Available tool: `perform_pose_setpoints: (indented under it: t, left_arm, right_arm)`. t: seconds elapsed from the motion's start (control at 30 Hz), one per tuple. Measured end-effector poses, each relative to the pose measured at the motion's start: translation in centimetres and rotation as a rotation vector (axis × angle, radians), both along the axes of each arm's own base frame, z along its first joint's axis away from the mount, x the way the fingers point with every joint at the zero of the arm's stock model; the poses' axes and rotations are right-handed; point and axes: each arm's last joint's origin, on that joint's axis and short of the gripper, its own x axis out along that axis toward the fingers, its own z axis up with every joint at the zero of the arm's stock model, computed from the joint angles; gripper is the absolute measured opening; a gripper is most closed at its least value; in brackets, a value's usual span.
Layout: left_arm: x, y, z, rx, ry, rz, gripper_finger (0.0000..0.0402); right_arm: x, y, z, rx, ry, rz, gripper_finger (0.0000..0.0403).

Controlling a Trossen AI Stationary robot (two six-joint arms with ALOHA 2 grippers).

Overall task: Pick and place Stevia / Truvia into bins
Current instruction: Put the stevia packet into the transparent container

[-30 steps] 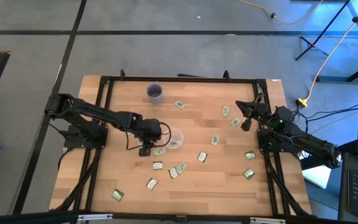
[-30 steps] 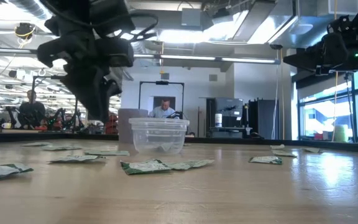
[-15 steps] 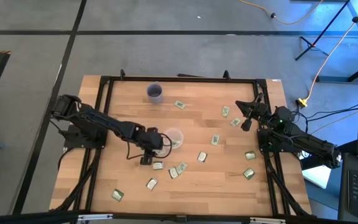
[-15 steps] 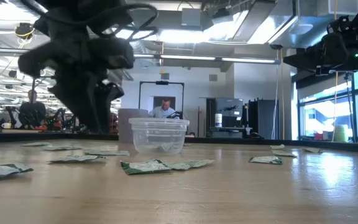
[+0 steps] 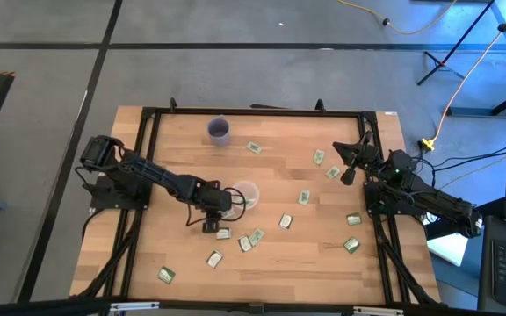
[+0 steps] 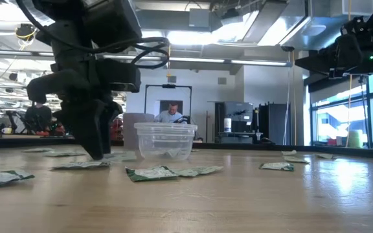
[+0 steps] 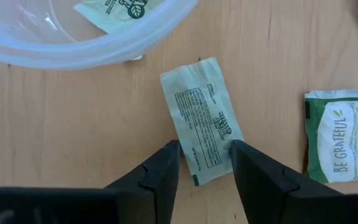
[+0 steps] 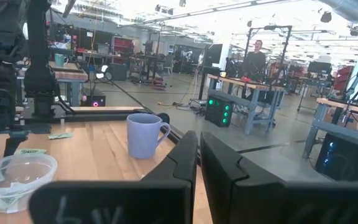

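Since a second ago: left gripper [image 5: 210, 227] shifted from beside the cup toward the near edge and lowered to table level; right arm unchanged.

Surface: light wooden table [image 5: 271, 263] inside a black frame, on grey floor.

Bin: clear plastic cup [image 5: 247, 195] near table centre, at least one sachet visible inside it in the left wrist view.

Stevia sachets: green and white, scattered loose over the table, mostly on the near and right parts. One pale sachet [image 7: 202, 118] lies flat just beside the cup's rim; left gripper's fingers [image 7: 160, 171] spread to either side of its end, tips at the wood, not pinching it. A second sachet [image 7: 340, 144] lies close by.

Other item: purple mug [image 5: 220, 131] at the far side of the table, well apart from the clear cup.

Right gripper [image 5: 350, 173]: raised by the right edge of the table, fingers nearly together, nothing between them.

Room: open workshop with ceiling strip lights, benches, equipment; a person [image 6: 169, 113] behind the cup in the low view, another person [image 8: 257, 58] standing in the right wrist view.

Writing: "BE GRATEFUL" readable on the second sachet; fine print on the pale sachet not legible.
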Motion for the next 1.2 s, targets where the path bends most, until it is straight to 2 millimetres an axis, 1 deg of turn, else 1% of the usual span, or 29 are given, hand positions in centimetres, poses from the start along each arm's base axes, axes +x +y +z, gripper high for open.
perform_pose_setpoints:
  t: [0.3,0.5,0.8,0.93,1.1,1.2]
  left_arm:
    - [-0.1,0.0,-0.1,0.003,0.005,0.0,0.009]
    - [-0.1,0.0,-0.1,0.009,0.007,-0.031,0.0058]
    - [0.4,-0.1,0.9,0.014,0.047,-0.047,0.002]
    - [0.4,-0.1,1.5,0.025,0.114,-0.047,0.0013]
    - [0.4,-0.1,2.6,0.047,0.189,-0.076,0.0016]
    - [0.9,-0.1,3.6,0.062,0.188,-0.112,0.0016]
  right_arm:
    - [0.0,0.0,0.0,-0.001,0.0,0.0,0.0026]
    - [0.0,0.0,0.0,-0.001,0.0,0.0,0.0026]
    - [0.0,0.0,0.0,-0.001,0.0,-0.001,0.0026]
    - [0.0,0.0,0.0,-0.001,0.0,0.0,0.0026]
    - [0.0,0.0,0.0,-0.002,0.0,0.0,0.0026]
    - [0.0,0.0,0.0,-0.002,0.0,-0.001,0.0026]
